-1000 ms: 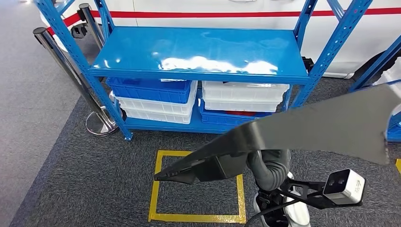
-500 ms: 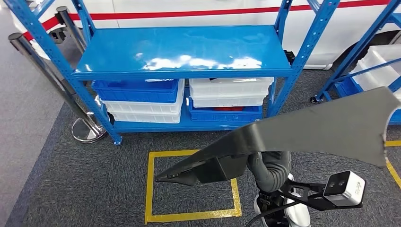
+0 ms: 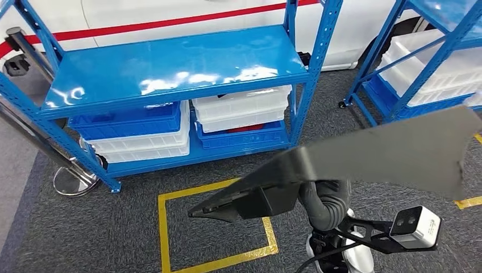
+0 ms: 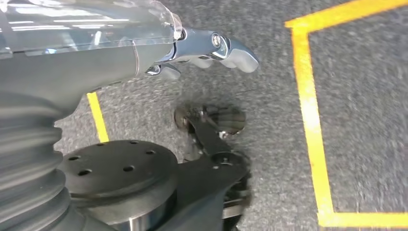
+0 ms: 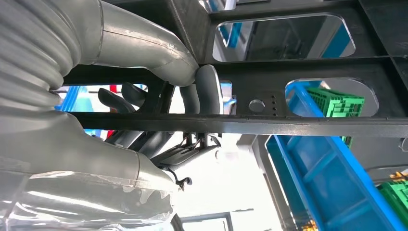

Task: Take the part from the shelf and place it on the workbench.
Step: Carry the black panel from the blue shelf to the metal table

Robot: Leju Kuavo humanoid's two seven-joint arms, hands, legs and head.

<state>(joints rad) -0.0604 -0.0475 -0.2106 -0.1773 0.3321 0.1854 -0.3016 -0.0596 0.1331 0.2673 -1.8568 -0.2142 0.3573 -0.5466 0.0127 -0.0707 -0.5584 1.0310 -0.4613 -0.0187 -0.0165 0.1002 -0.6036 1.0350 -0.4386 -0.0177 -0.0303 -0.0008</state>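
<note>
A large flat dark grey part [image 3: 392, 151] with a dark bracket under its pointed end stretches across the lower right of the head view, above the carpet. My right hand [image 5: 192, 91] grips a bar of the part's black frame [image 5: 298, 125], fingers wrapped around it. In the head view the part covers that hand, and the ribbed grey wrist [image 3: 325, 205] shows below it. My left hand [image 4: 207, 48] hangs over the carpet with its fingers stretched out and nothing in them. The blue shelf [image 3: 170, 68] ahead has a bare top board.
Blue bins [image 3: 131, 120] and white bins [image 3: 241, 108] sit on the shelf's lower level. A second blue rack with white bins [image 3: 432, 51] stands at the right. A yellow tape square [image 3: 165, 227] marks the carpet. A stanchion base [image 3: 74, 181] stands at the left, a white vehicle [image 3: 170, 17] behind.
The whole picture has shifted left and tilted, so the camera has turned right; more of the second rack has come into view. The part stays in the same place in the picture, still held.
</note>
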